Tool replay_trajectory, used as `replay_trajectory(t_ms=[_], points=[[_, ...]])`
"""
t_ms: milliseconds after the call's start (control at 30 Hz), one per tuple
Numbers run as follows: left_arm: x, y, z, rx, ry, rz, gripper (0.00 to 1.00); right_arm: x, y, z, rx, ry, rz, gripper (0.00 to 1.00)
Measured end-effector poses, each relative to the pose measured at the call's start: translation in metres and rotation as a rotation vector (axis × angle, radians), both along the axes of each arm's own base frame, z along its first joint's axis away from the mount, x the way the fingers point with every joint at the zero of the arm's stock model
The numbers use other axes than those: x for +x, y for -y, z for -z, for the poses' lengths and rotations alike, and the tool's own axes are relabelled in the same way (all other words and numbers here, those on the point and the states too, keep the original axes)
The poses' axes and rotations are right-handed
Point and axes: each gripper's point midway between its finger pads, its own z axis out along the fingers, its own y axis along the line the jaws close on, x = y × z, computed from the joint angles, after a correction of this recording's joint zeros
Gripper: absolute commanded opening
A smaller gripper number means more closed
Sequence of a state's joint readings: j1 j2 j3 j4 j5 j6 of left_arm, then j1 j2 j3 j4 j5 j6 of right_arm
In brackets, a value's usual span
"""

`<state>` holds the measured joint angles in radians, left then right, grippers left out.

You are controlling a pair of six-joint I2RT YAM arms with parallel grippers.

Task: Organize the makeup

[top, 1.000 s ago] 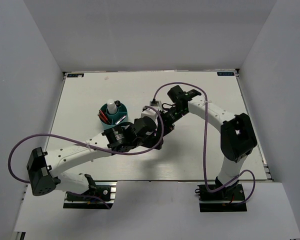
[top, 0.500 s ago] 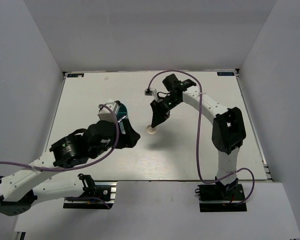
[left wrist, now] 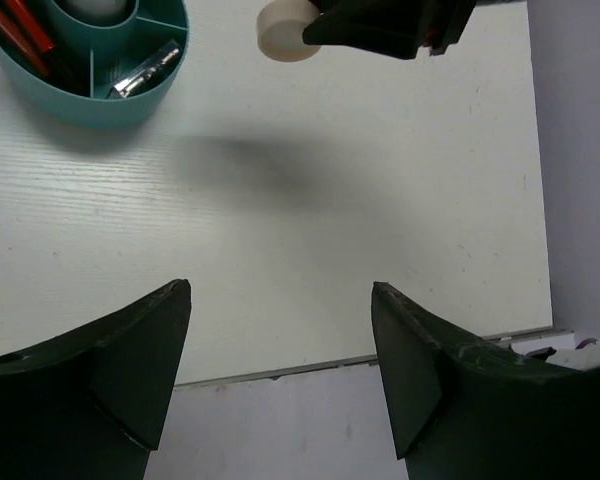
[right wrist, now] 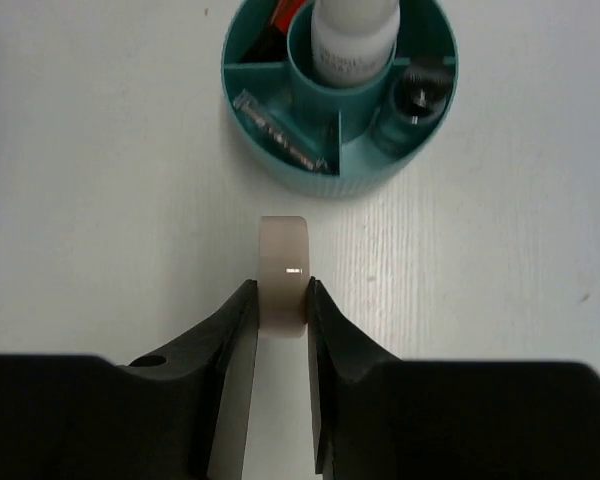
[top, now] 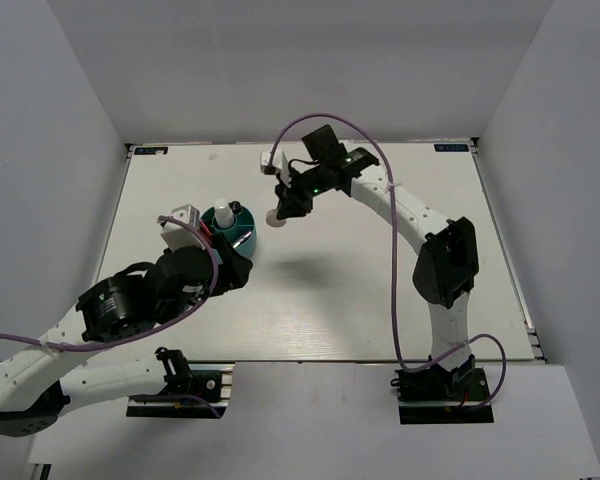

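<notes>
One jar (right wrist: 283, 255) aloft, one holder (right wrist: 380, 178)

Our right gripper (right wrist: 282, 300) pinches the jar at the holder's 3 o'clock seen from above — inside the holder we count one white bottle (right wrist: 353, 35) and one black tube (right wrist: 417, 95). Our left gripper (left wrist: 280, 300) gapes, holding nothing

**Table** (top: 380, 300): one, rectangular, white top with faint wood grain. It lies beneath and ahead of the left fingers (left wrist: 100, 370) and the right fingers (right wrist: 220, 350), and its edge crosses between the left fingers.
**Walls:** three, plain pale grey, enclosing the table: back wall (top: 300, 60), left wall (top: 40, 150), right wall (top: 570, 150).
**Labels** (top: 150, 150): small, dark, one at each far table corner.
**Light:** diffuse. A soft shadow (left wrist: 260, 175) falls on the top ahead of the left fingers.
</notes>
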<state>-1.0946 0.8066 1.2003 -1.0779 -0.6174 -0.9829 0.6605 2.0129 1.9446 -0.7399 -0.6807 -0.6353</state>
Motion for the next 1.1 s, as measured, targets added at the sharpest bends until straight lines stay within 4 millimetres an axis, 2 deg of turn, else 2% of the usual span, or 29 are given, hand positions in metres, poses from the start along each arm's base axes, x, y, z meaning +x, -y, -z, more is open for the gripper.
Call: replay_trajectory(t_ms=[100, 200, 400, 533, 700, 900, 1100], points=[[0.0, -0.01, -0.003, -0.013, 0.013, -0.034, 0.82, -0.003, -0.025, -0.001, 0.033, 0.107, -0.055, 0.0], [-0.002, -0.023, -0.015, -0.053, 0.045, -0.056, 0.82, -0.006, -0.048, 0.0, 0.07, 0.208, -0.105, 0.0], [-0.005, -0.038, -0.027, -0.086, 0.076, -0.08, 0.82, -0.004, -0.071, -0.01, 0.117, 0.379, -0.172, 0.0], [-0.007, -0.042, -0.028, -0.093, 0.078, -0.082, 0.82, -0.001, -0.078, -0.009, 0.131, 0.473, -0.209, 0.0], [-0.011, -0.05, -0.027, -0.113, 0.085, -0.084, 0.82, -0.006, -0.076, 0.021, 0.094, 0.519, -0.275, 0.0], [-0.013, -0.052, -0.029, -0.126, 0.087, -0.086, 0.82, -0.012, -0.071, 0.04, 0.077, 0.59, -0.358, 0.0], [-0.012, -0.051, -0.024, -0.114, 0.081, -0.087, 0.82, -0.012, -0.074, 0.041, 0.09, 0.663, -0.406, 0.0]])
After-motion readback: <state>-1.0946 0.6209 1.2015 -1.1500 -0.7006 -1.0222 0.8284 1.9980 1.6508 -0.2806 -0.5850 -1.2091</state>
